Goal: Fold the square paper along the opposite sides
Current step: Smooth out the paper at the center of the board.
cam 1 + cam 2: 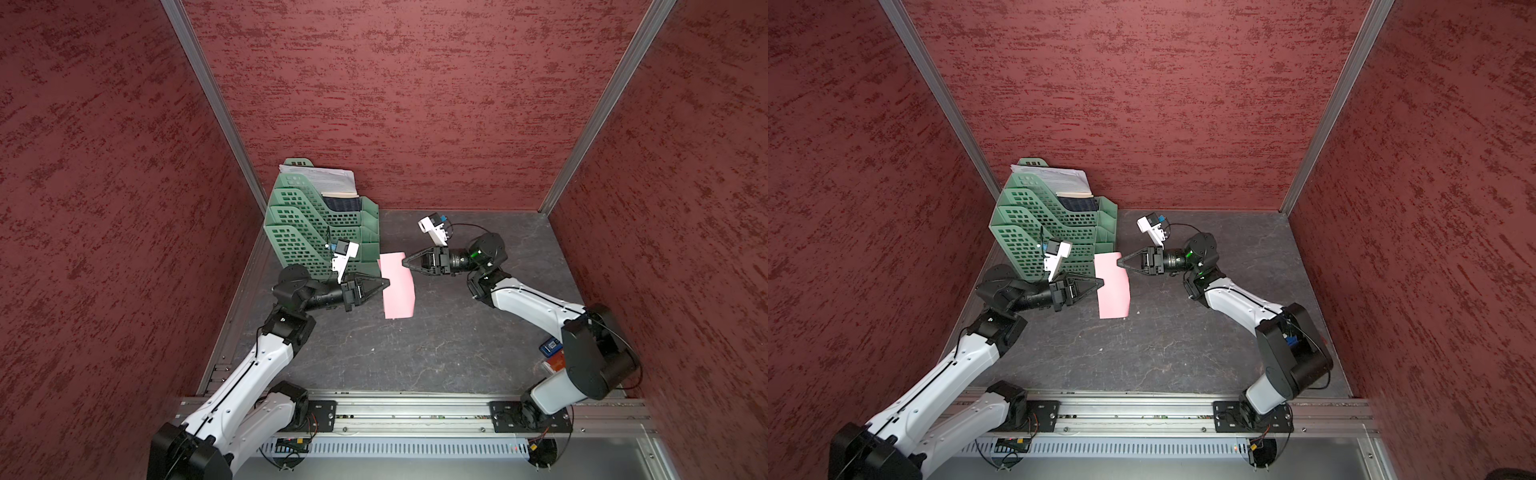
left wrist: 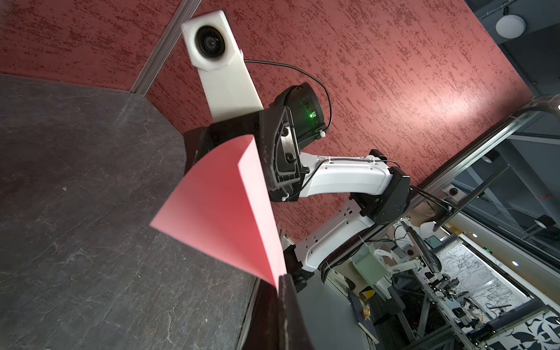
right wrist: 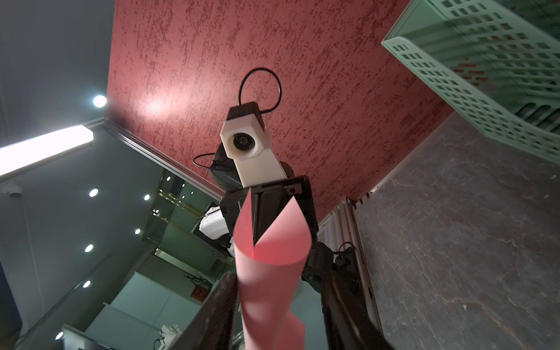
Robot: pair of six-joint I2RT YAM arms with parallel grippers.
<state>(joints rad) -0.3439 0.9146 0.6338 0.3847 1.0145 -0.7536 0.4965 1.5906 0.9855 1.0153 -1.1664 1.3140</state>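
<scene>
Paper (image 1: 401,296) is held mid-table, just right of tray (image 1: 299,232), long axis near-far. Left edge is pinched by clenched left gripper (image 1: 387,283); far right edge is straddled by right gripper (image 1: 404,262), jaws parted.

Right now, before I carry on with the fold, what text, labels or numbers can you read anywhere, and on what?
No text can be read anywhere.
The white printed papers in the green tray: lines of print, too small to read.
The blue packet: a code-like label, too blurred to read.
The square paper: no marks.
</scene>
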